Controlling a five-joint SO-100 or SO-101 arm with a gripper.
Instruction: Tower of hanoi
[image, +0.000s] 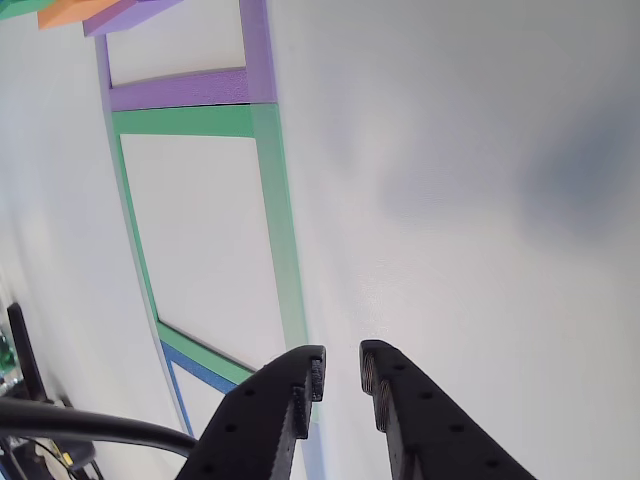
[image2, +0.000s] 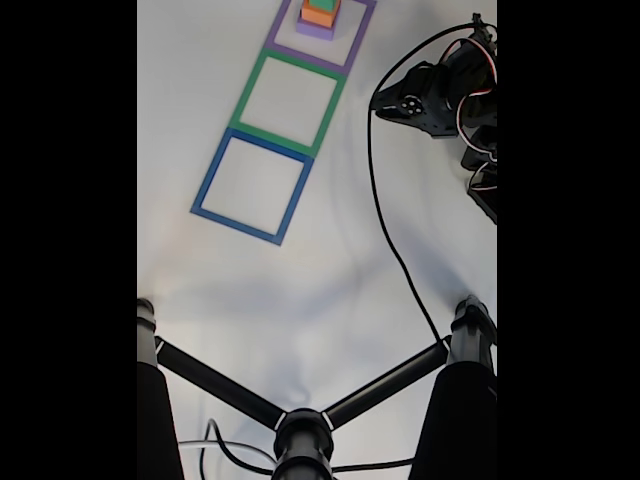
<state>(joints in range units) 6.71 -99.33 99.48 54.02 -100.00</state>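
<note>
Black gripper (image: 342, 375) fingers are poking in at 6 o'clock of the other view, tips slightly apart, gripping nothing, hovering over the white table (image: 470, 200) beside the green tape square (image: 270, 190). Block stack (image2: 319, 15) is sitting inside the purple tape square (image2: 355, 45) at 12 o'clock in the fixed view, orange on purple slab, w/ arm (image2: 440, 95) at 2 o'clock.
</note>
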